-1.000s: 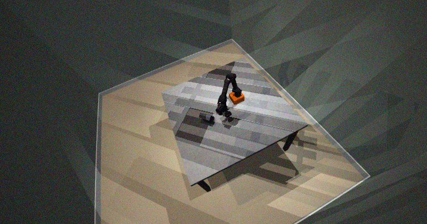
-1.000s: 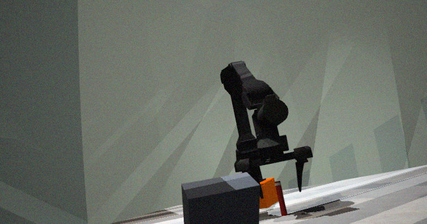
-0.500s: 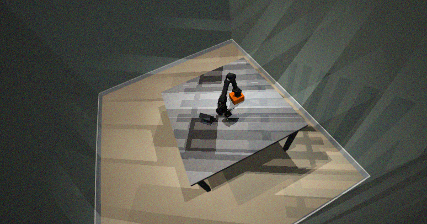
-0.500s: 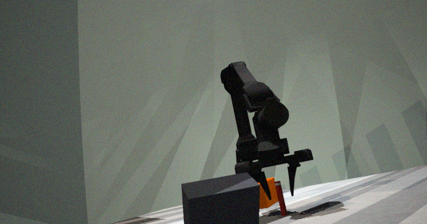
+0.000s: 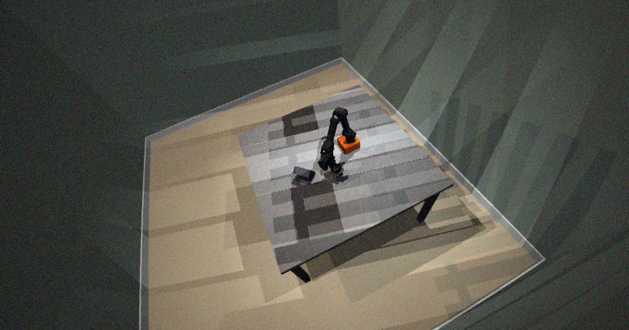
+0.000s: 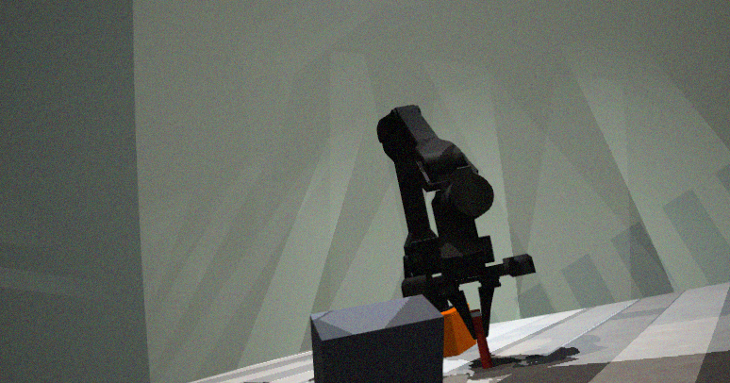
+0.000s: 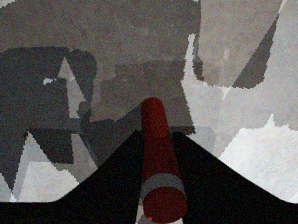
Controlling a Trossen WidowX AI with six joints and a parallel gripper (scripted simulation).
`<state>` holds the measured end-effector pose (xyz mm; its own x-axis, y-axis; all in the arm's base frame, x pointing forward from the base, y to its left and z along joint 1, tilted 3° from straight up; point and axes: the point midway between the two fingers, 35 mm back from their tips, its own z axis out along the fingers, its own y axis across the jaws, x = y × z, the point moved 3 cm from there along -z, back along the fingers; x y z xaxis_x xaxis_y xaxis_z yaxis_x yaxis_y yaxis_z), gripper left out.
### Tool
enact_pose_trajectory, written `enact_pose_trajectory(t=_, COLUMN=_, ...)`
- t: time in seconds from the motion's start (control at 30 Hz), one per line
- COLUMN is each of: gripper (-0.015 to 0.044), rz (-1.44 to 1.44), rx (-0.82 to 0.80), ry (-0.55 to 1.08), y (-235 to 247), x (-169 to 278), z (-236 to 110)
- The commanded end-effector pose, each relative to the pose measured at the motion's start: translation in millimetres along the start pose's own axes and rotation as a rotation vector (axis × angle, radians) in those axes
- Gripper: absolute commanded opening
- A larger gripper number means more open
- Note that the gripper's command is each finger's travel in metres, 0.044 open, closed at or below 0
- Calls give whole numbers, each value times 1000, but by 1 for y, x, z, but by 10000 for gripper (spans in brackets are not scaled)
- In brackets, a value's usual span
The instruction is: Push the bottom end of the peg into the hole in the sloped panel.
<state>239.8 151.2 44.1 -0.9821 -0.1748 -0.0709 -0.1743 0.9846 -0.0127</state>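
A round red peg [image 6: 480,341] [image 7: 160,163] stands on the table, its lower end on the surface. My gripper [image 6: 475,324] [image 7: 157,140] [image 5: 333,168] reaches down over it, and its two dark fingers are shut on the peg's upper part. In the wrist view the peg runs up between the fingers, with a grey band near its top end. The sloped panel [image 6: 376,337] [image 5: 303,175] is a dark grey block, to the left of the gripper. Its hole does not show in these views.
The arm's orange base [image 5: 348,144] [image 6: 455,331] sits just behind the gripper. The grey striped table [image 5: 374,204] stands on a tan floor inside a low glass wall.
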Motion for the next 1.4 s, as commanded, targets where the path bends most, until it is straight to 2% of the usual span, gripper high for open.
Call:
enact_pose_trajectory(t=0.0, gripper=0, rz=0, rx=0, ry=-2, y=1, x=-2, z=-7)
enact_pose_trajectory(t=0.53, gripper=0, rz=-3, rx=5, ry=0, y=1, x=1, z=-79)
enact_pose_trajectory(t=1.37, gripper=0, rz=71, rx=-102, ry=-14, y=-13, x=-10, z=-69)
